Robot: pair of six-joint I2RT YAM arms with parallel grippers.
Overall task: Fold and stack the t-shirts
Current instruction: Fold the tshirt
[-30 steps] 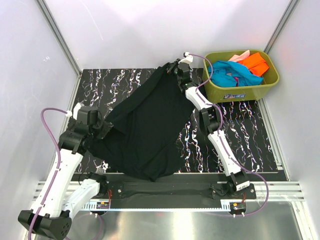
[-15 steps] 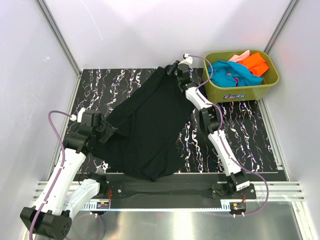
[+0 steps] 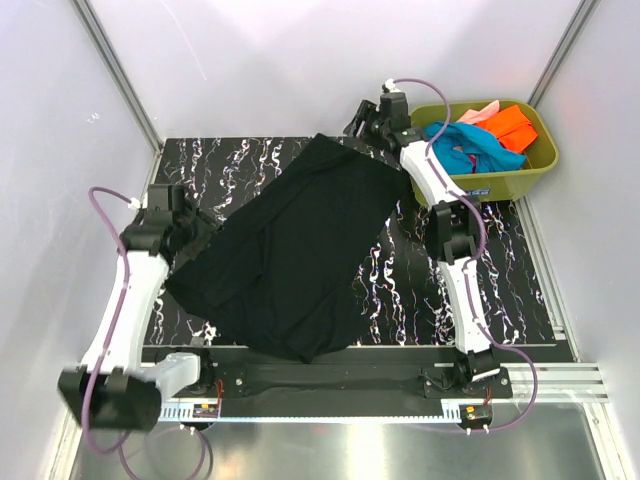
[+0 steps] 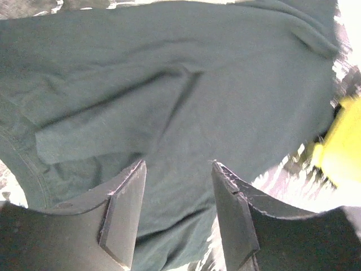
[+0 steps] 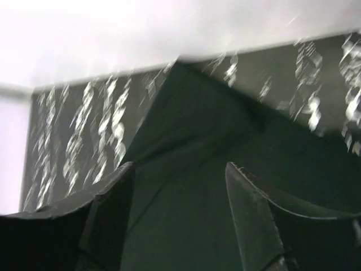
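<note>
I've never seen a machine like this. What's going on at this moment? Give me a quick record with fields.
Black t-shirt: lying flat, slantwise on the table
Left tool: open, at the shirt's left edge, holding nothing
Right tool: open, by the shirt's far corner, holding nothing
Olive-green tub: far right, holds the teal t-shirt, orange t-shirt and pink t-shirt
Stack: none yet
</note>
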